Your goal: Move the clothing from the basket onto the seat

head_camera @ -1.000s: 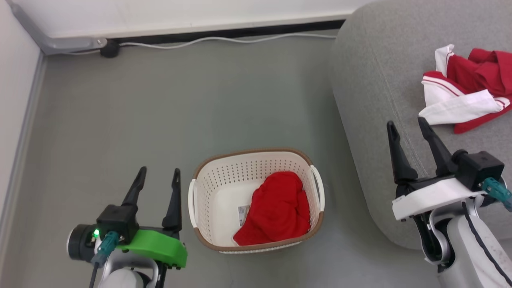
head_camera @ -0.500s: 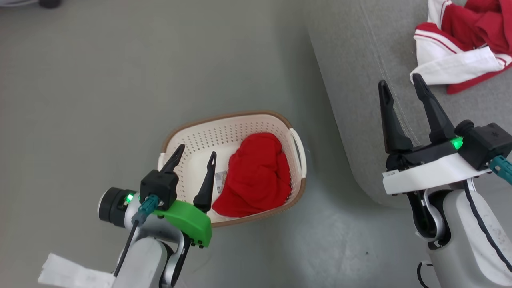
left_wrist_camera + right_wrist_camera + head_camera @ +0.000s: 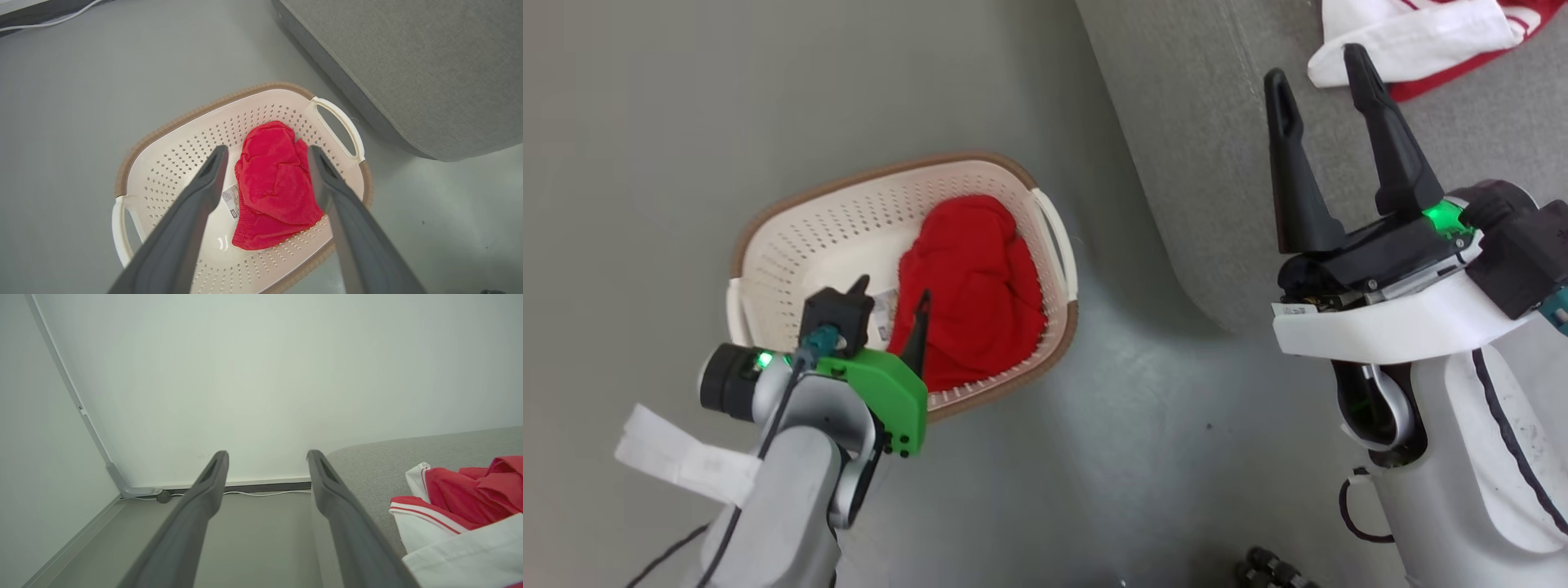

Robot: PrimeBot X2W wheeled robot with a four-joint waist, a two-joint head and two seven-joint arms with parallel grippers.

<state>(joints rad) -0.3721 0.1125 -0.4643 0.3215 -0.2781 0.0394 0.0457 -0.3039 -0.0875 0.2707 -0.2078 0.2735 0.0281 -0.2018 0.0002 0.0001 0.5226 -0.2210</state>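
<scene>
Above the near-left side of the basket, the left gripper hangs with its two dark fingers spread wide and nothing between them. In the left wrist view the fingers frame a crumpled red garment, which lies on the basket's floor against its right wall, beside a paper label. Whether the fingertips touch the cloth cannot be told. The basket stands on the grey floor, its right handle towards the seat and apart from it. Over the seat's left edge, the right gripper is likewise fully spread and empty. A red and white garment lies on the seat just beyond its fingertips. Nothing lies on top of the garment in the basket. A white cable runs along the foot of the far wall.
</scene>
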